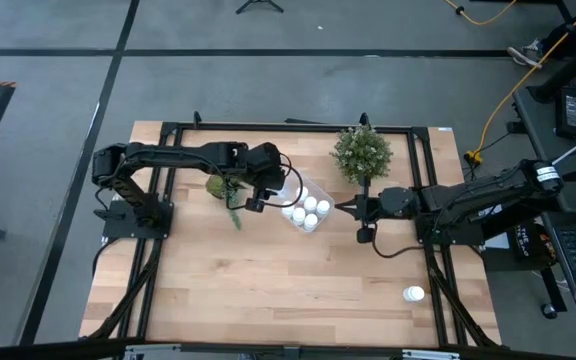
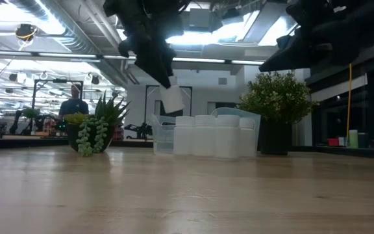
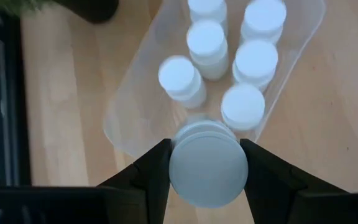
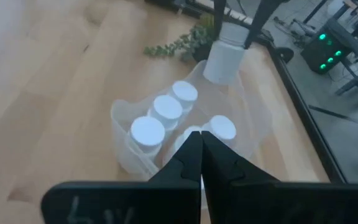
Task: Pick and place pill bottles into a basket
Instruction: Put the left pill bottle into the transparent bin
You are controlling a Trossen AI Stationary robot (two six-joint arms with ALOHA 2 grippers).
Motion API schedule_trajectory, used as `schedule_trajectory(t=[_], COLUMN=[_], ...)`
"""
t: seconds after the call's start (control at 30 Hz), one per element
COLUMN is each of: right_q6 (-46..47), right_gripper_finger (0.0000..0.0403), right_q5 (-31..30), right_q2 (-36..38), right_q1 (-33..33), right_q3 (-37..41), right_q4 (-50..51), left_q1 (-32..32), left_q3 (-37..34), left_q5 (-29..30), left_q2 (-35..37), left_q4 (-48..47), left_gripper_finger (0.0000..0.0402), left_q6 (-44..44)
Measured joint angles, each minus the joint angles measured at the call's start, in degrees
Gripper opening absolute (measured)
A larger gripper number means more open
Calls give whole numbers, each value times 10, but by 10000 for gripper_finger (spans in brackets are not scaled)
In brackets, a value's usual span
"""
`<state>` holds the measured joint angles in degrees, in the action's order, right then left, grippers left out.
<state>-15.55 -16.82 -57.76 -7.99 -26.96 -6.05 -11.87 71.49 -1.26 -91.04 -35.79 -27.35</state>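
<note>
My left gripper [image 3: 208, 163] is shut on a white pill bottle [image 3: 208, 169] and holds it above the left end of the basket [image 3: 135, 118], a clear plastic tub in the middle of the table. Several white pill bottles [image 1: 306, 208] stand upright in the basket. One more pill bottle [image 1: 413, 294] stands on the table near the front right. My right gripper [image 4: 200, 146] is shut with nothing in it, just right of the basket and above the table. My left gripper pinches the bottle's round sides [image 3: 174, 171] between its two fingers [image 3: 261, 177]. The fingers slant down from the table's left side. The bottle [image 2: 172, 99] hangs tilted below the fingers, lifted clear above the basket's rim.
A bushy green plant [image 1: 362, 153] stands behind the basket to the right. A trailing plant in a pot [image 1: 226, 188] sits under the left arm, left of the basket. Bare wood lies across the table's near half.
</note>
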Motion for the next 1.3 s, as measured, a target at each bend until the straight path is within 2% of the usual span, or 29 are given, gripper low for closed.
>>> schedule_trajectory(t=[0.6,1.3], right_q6=[0,-1], right_gripper_finger=[4,4], right_q5=[0,0], right_q2=[0,0], right_q1=[0,0], right_q3=[0,0], right_q4=[13,13], left_q1=[-6,9], left_q3=[-1,-1], left_q5=[-3,-5], left_q2=[-69,-74], left_q4=[12,12], left_gripper_finger=[159,160], left_q6=[-6,13])
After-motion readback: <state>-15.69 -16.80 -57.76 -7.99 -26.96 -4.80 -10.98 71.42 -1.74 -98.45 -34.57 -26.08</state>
